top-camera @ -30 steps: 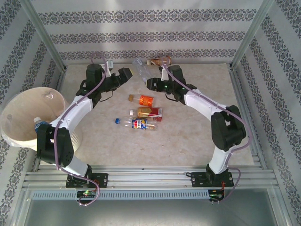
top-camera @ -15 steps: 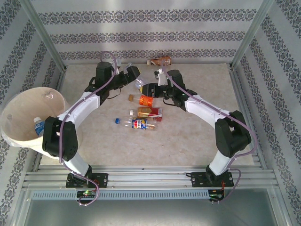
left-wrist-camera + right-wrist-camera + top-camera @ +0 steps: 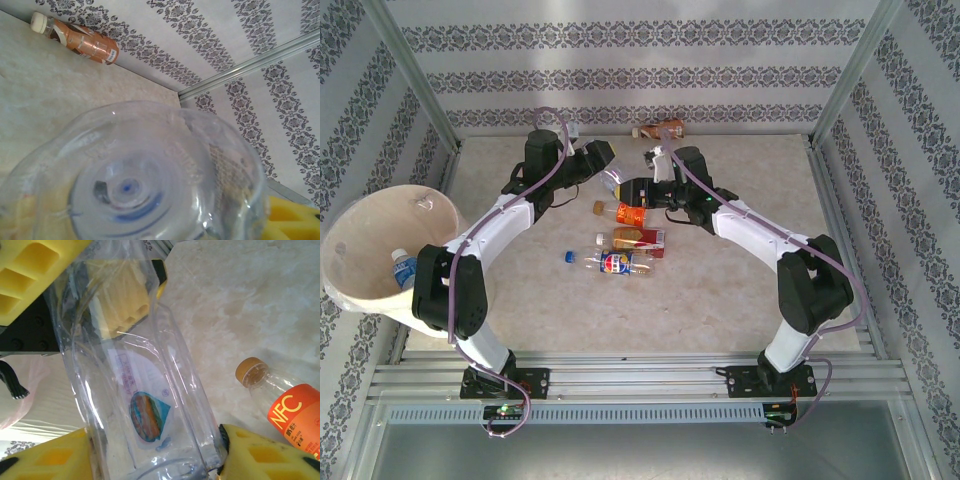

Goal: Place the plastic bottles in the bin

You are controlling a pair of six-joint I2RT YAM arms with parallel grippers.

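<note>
While clamped at one end by right gripper, with left gripper (image 3: 82,290) still closing on the other, could drop clear bottle (image 3: 145,390) if released too early by right.

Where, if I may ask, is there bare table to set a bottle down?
Crowded: the centre, around the orange-label bottle, blue-label bottle and gripped clear bottle. Bare: the table between those and the right arm, its far right corner, and the near strip.

Robot test cell, aluminium frame (image 3: 620,372), wallpapered panels (image 3: 640,60), marble-look tabletop (image 3: 720,300).
</note>
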